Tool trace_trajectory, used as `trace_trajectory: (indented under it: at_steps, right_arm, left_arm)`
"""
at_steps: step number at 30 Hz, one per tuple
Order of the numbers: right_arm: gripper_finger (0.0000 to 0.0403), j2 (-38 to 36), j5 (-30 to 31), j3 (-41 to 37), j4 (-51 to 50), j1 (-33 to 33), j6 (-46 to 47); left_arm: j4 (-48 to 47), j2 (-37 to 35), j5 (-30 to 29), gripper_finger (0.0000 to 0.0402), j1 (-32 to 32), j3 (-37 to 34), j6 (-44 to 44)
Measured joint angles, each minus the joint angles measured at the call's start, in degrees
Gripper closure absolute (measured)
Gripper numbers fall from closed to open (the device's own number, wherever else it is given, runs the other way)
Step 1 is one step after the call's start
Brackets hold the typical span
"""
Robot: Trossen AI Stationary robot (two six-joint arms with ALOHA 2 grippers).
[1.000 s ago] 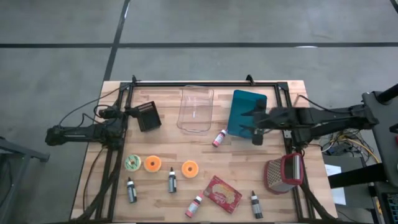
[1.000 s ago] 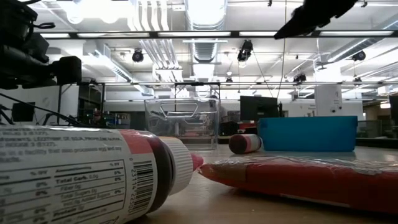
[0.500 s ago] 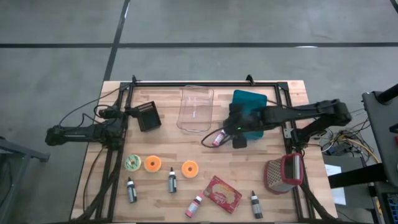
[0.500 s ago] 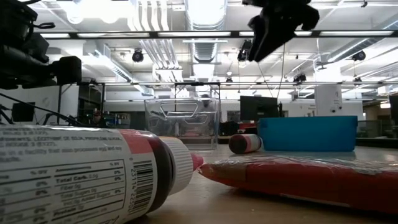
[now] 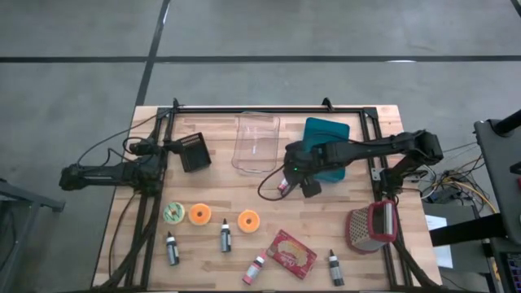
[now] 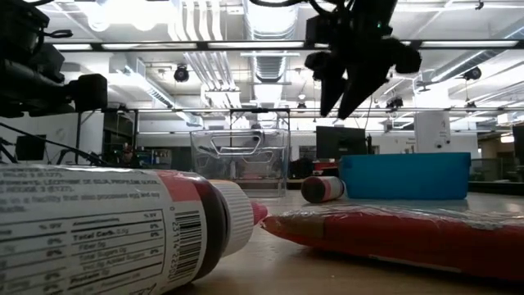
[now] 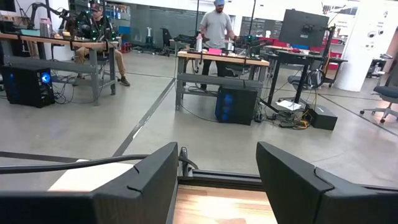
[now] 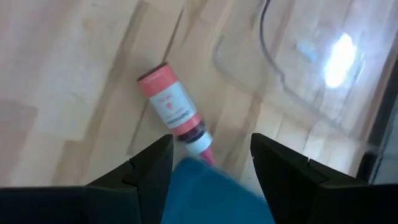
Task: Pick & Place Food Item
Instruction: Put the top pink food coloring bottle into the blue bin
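My right gripper hangs above the table with its fingers spread and nothing between them. In my wrist view the white-capped bottle lies on its side on the wood just past my fingertips, untouched. From above, that bottle rests between the clear plastic container and the teal bin, near both. The low view shows my gripper well above the tabletop. My left gripper waits at the table's left edge, fingers apart, empty. Toward the front of the table: two orange discs, a green disc, several small bottles, a red packet.
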Motion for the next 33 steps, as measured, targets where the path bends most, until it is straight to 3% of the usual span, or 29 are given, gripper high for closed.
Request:
trace_trajectory:
  at_steps: [5, 11, 20, 33]
  right_arm:
    - [0.0191, -0.5, -0.9, -4.1, 7.3, -0.5, -6.5]
    - [0.0190, -0.5, -5.9, -9.4, 13.1, -1.9, -8.3]
    - [0.0190, -0.1, -6.1, -16.8, 24.1, -1.8, -10.7]
    - [0.0190, 3.4, -6.0, -18.7, 28.5, -2.0, -12.2]
  left_arm:
    - [0.0, 0.1, 0.0, 0.0179, 0.0, 0.0, 0.0]
    - [0.0, 0.2, 0.0, 0.0179, 0.0, 0.0, 0.0]
    - [0.0, 0.2, 0.0, 0.0179, 0.0, 0.0, 0.0]
    - [0.0, 0.2, 0.0, 0.0179, 0.0, 0.0, 0.0]
